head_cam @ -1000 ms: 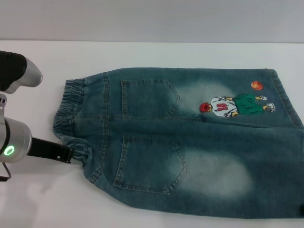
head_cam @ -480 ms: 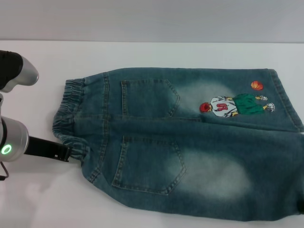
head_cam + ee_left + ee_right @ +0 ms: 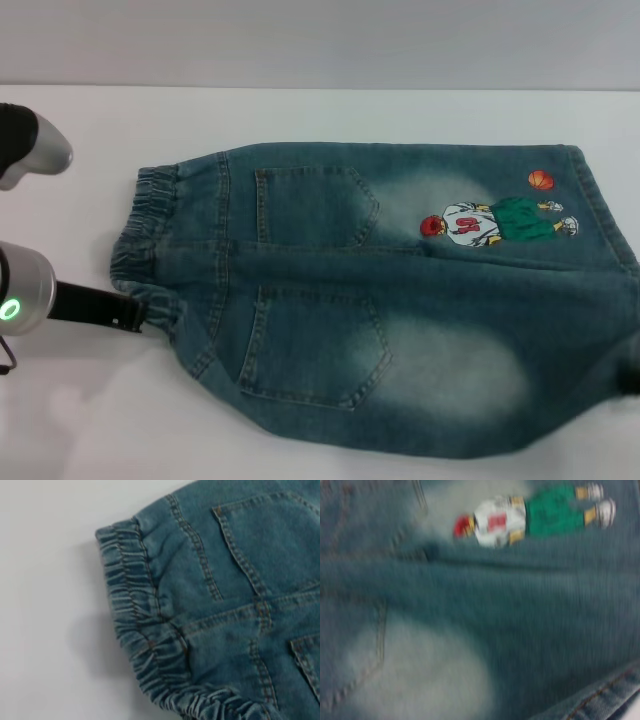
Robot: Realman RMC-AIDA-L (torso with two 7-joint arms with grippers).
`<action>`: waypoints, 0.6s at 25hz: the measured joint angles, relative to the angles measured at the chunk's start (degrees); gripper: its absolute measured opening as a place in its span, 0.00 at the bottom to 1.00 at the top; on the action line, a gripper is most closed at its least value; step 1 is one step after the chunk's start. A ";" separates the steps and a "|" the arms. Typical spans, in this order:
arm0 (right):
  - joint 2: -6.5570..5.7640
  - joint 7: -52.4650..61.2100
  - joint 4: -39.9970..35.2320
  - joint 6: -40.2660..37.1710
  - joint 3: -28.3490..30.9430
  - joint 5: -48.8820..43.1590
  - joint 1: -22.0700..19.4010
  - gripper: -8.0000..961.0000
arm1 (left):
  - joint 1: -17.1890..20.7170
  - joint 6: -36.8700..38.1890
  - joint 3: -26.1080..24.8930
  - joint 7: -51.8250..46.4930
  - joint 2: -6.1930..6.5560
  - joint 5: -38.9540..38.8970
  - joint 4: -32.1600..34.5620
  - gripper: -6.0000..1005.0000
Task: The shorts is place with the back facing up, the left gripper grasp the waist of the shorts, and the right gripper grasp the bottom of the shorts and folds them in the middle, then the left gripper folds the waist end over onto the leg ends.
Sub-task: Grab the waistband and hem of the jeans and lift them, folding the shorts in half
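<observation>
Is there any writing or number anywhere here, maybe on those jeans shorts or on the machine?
Cartoon player print on the shorts: red marks on his white shirt, probably a number, too small and blurred to read in either the head or right wrist view.
Left gripper at the waist: no lettering visible, only a green light.
Nothing else carries text.

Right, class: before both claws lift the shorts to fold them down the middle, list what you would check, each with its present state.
1. Shorts back up, both pockets showing: ok.
2. Left claw at the near corner of the waist: ok.
3. Left claw's grip on the waist: ok.
4. Right claw at the near bottom corner, barely in view: cannot tell.
5. Near hem lying flat: not ok, it looks pulled up.
</observation>
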 joint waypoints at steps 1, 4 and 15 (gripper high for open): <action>0.02 -0.67 0.76 -1.07 0.43 0.26 -0.23 0.05 | 0.22 0.95 -0.25 -0.15 0.00 -0.02 -0.14 0.05; 0.07 -2.90 1.96 -4.41 1.45 0.95 -0.62 0.06 | 0.52 2.57 -0.62 -0.12 0.00 -0.11 -0.21 0.05; 0.21 -14.00 -0.96 -21.32 4.45 11.19 -1.31 0.08 | 1.52 13.08 -0.74 -0.20 0.01 -0.98 0.21 0.05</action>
